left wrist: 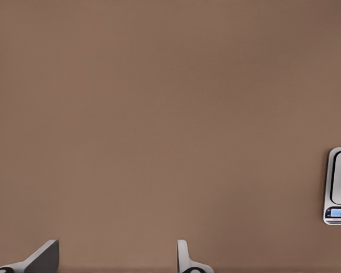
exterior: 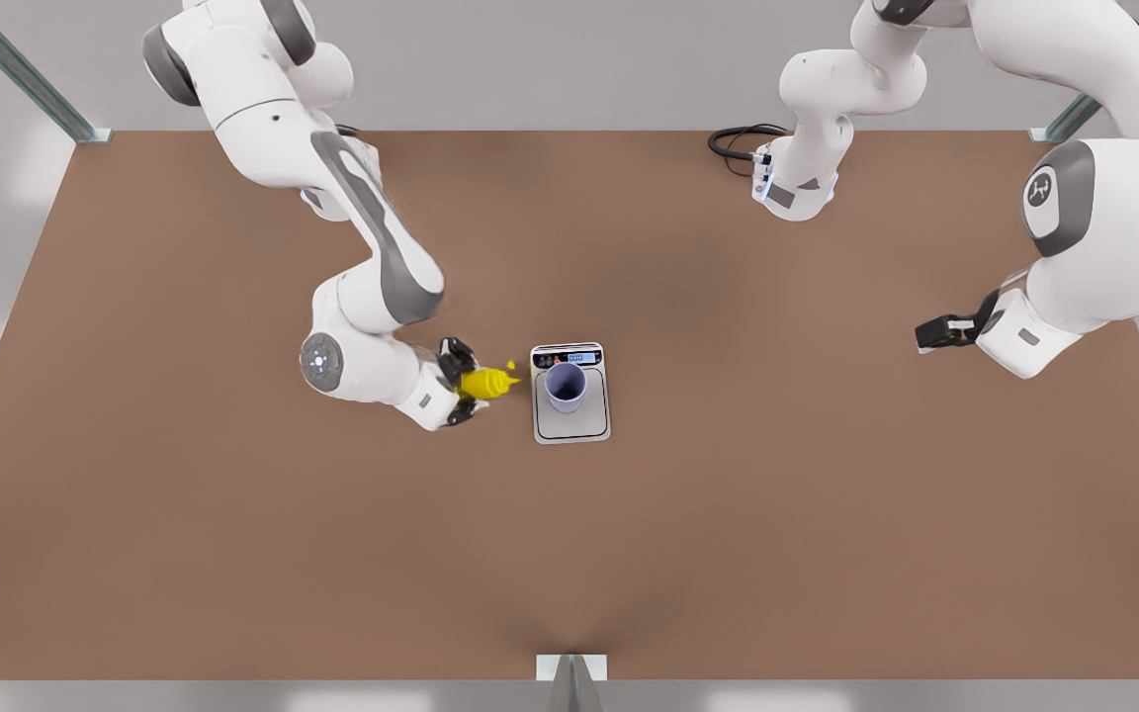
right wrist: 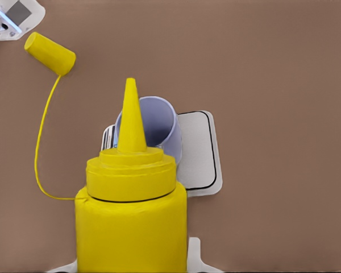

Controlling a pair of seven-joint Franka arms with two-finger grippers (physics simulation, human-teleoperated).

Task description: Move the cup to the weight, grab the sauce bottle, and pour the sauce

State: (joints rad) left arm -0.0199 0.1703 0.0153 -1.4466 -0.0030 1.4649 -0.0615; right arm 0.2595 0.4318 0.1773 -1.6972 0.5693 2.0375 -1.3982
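I see the right gripper (exterior: pixel 464 384) left of centre in the front view, its fingers pinching the yellow sauce bottle (exterior: pixel 486 383), which lies tilted with its nozzle toward the cup (exterior: pixel 566 386). The cup stands upright on the scale (exterior: pixel 570 418), just beside the bottle's tip. The left gripper (exterior: pixel 925 334) hangs at the right edge, well apart, waiting, fingers (left wrist: pixel 44 257) spread over bare table (exterior: pixel 777 514).

Brown table (exterior: pixel 233 544) under weight (exterior: pixel 570 420)
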